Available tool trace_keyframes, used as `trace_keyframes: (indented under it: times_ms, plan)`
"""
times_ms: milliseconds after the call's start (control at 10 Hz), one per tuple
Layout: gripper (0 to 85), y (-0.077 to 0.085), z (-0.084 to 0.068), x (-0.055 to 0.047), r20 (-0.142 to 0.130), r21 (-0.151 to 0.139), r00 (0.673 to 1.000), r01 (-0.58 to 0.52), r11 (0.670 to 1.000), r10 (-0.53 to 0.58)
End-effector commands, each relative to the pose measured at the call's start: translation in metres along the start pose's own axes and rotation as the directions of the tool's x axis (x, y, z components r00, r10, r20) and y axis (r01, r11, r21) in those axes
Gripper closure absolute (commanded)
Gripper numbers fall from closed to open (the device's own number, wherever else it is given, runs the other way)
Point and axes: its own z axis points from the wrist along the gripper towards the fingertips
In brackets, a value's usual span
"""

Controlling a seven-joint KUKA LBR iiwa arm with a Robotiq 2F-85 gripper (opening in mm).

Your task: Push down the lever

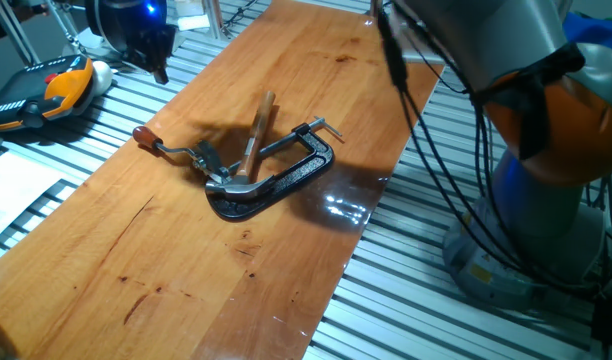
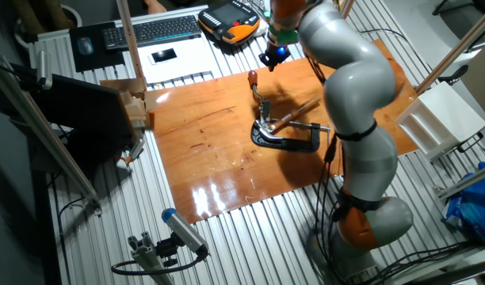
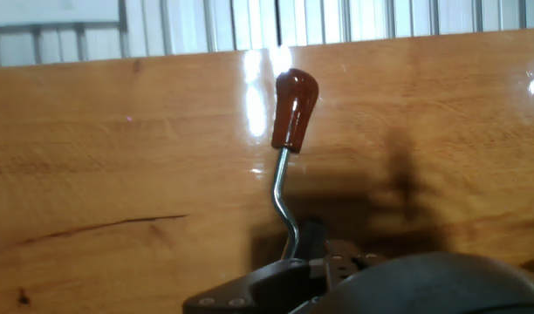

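Observation:
The lever is a thin bent silvery rod [image 3: 284, 196] with a dark reddish knob [image 3: 293, 109], hinged on a small silver bracket [image 1: 208, 158]. It lies near the far left edge of the wooden board, knob end [image 1: 143, 135] pointing outward. It also shows in the other fixed view [image 2: 253, 79]. My gripper [image 1: 162, 70] hangs above and beyond the knob without touching it, its fingers together as one dark tip, holding nothing. It also shows in the other fixed view [image 2: 271, 62].
A wooden-handled hammer [image 1: 256, 128] lies across a black C-clamp [image 1: 286, 178] right beside the bracket. The wooden board [image 1: 136, 270] rests on a slatted metal table. An orange-black pendant [image 1: 46, 95] lies past the board's left edge. The arm's base [image 1: 546, 220] stands at the right.

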Motion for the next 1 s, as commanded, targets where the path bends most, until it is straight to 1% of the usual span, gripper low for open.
trace_keyframes:
  times_ms: [0,300,500,600,800,900]
  plan:
    - [85.0,0.001,-0.002,0.001,0.004,0.000,1.000,-0.002,1.000,0.002]
    - [85.0,0.005,-0.007,0.007,-0.001,-0.001,1.000,-0.007,1.000,0.007]
    - [85.0,0.011,-0.006,0.014,0.004,0.003,1.000,-0.016,1.000,0.016]
    - [85.0,0.014,-0.008,0.018,0.004,0.009,1.000,-0.019,1.000,0.019]
    - [85.0,0.011,-0.011,0.021,0.002,0.025,1.000,-0.006,1.000,0.006]
    - [85.0,0.009,-0.011,0.022,0.005,0.025,1.000,-0.001,1.000,0.001]
